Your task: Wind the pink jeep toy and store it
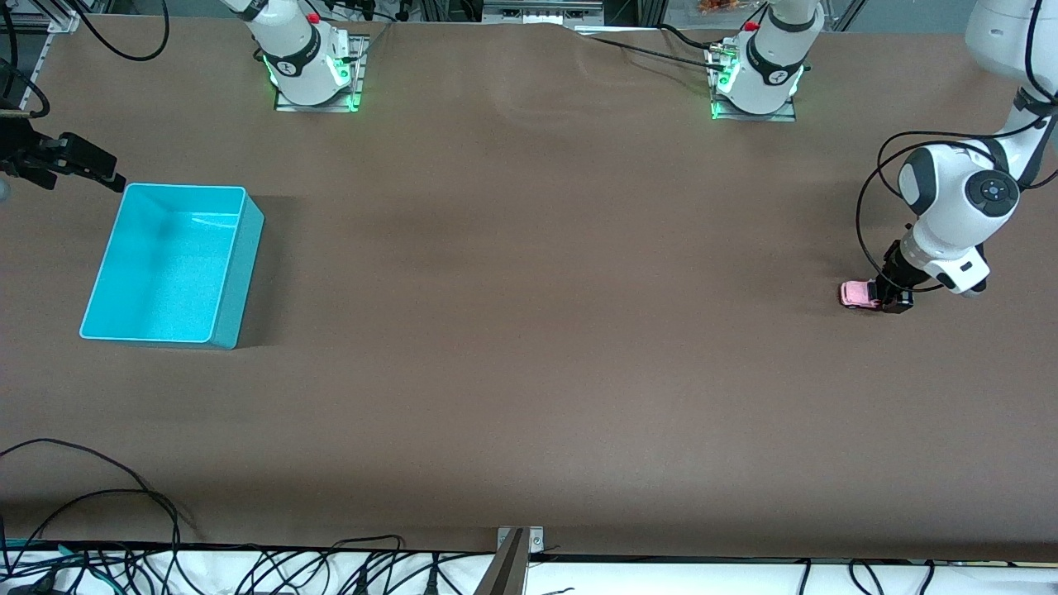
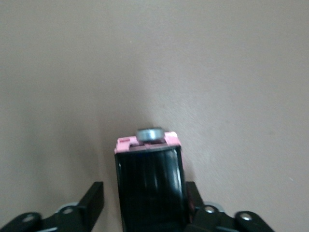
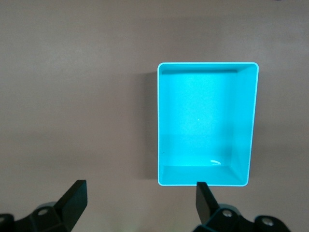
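The pink jeep toy [image 1: 856, 293] stands on the brown table at the left arm's end. My left gripper [image 1: 891, 299] is down at the table around it. In the left wrist view the jeep's black roof [image 2: 150, 188] sits between the jaws. One finger [image 2: 94, 199] stands off from the jeep with a gap, and the other finger [image 2: 194, 193] is against its side. The turquoise bin [image 1: 240, 273] rests at the right arm's end. My right gripper [image 1: 78, 161] hovers open beside the bin's corner, nothing between its fingers [image 3: 75, 195].
The bin [image 3: 207, 64] has nothing in it. Both arm bases [image 1: 314, 74] stand along the table edge farthest from the front camera. Cables [image 1: 124, 529] lie past the near edge. Bare brown table spans the space between the bin and the jeep.
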{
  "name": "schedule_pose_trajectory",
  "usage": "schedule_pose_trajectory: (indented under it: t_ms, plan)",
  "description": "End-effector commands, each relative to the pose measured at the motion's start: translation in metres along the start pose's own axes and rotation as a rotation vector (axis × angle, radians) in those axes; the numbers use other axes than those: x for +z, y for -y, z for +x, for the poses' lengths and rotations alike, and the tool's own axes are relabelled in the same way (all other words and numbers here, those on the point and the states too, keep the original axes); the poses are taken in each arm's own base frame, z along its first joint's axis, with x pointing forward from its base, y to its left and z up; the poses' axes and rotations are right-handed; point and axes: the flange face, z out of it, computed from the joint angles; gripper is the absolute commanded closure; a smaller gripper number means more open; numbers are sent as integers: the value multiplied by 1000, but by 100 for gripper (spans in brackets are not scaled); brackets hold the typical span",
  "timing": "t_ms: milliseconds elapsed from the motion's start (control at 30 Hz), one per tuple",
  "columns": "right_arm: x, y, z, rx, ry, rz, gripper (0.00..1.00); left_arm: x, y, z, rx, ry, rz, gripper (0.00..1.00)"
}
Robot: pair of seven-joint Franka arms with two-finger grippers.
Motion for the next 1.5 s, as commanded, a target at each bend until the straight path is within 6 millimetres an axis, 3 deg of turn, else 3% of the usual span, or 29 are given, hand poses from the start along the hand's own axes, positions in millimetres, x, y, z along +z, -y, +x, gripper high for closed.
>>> schedule_pose_trajectory:
  t_ms: [0, 133, 333, 599, 1032, 1365, 1465]
  plan:
    - [-4, 1, 0, -6, 3, 7, 0, -1, -6, 28, -4, -24, -13, 0]
    - [-4, 1, 0, -6, 3, 7, 0, -14, -9, 41, -22, -37, -15, 0]
    - [-4, 1, 0, -6, 3, 7, 0, -48, -21, 59, -10, -55, 28, 0]
    - [-4, 1, 0, -8, 3, 7, 0, -103, -49, 57, 53, -74, 36, 0]
    - [-4, 2, 0, -9, 3, 7, 0, -204, -100, 54, 408, -119, 25, 0]
    - [-4, 2, 0, -11, 3, 7, 0, -277, -127, 65, 705, -28, -57, 0]
    - [-4, 2, 0, -11, 3, 7, 0, -295, -135, 59, 774, -18, -65, 0]
